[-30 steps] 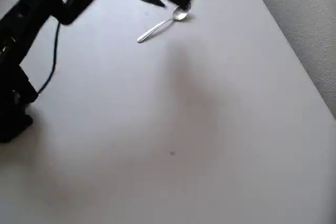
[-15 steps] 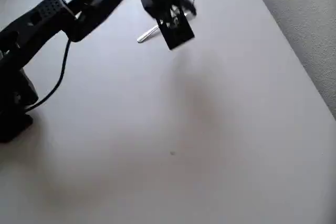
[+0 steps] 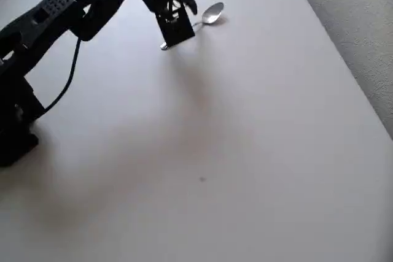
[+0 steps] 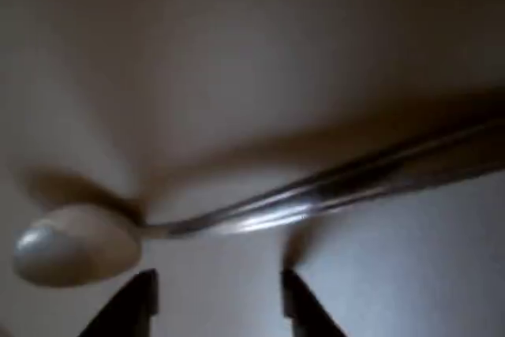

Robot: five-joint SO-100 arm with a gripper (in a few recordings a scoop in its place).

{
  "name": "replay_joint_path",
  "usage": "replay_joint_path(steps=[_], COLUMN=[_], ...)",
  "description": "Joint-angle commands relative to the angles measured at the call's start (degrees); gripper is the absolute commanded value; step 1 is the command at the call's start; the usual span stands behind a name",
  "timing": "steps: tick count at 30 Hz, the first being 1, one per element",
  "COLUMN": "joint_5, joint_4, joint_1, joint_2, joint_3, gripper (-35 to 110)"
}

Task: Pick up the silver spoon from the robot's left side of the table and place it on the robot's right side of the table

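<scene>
The silver spoon [image 3: 212, 13] lies flat on the white table [image 3: 245, 151] near the top of the overhead view, bowl to the upper right and handle running down-left. My black gripper [image 3: 175, 30] hangs over the middle of the handle and hides that part. In the wrist view the spoon [image 4: 316, 191] crosses the frame, with its bowl at the left. My gripper [image 4: 217, 297] is open there. Its two fingertips [image 4: 142, 293] stand apart just short of the handle, with nothing between them.
The table's edge runs diagonally down the right of the overhead view, with speckled grey floor [image 3: 359, 23] beyond it. The arm's base [image 3: 15, 127] and a black cable [image 3: 64, 87] sit at the left. A tiny dark speck [image 3: 201, 179] marks the tabletop.
The gripper came down from beyond the spoon's bowl, swung across the spoon, and now sits further left over the handle. The spoon has stayed in place.
</scene>
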Motion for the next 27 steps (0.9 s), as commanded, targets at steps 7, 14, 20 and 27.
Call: replay_joint_path(steps=[7,14,20,27], joint_5=[6.06,7.12,6.59,5.98], joint_4=[0.88,2.29,4.92,7.91], joint_1=[7.03,10.72,10.72,15.03], joint_2=[2.81,0.70,-1.32,0.53], joint_3=[-2.55,-2.55,-2.55,-2.99], gripper=[17,4,-2,-2])
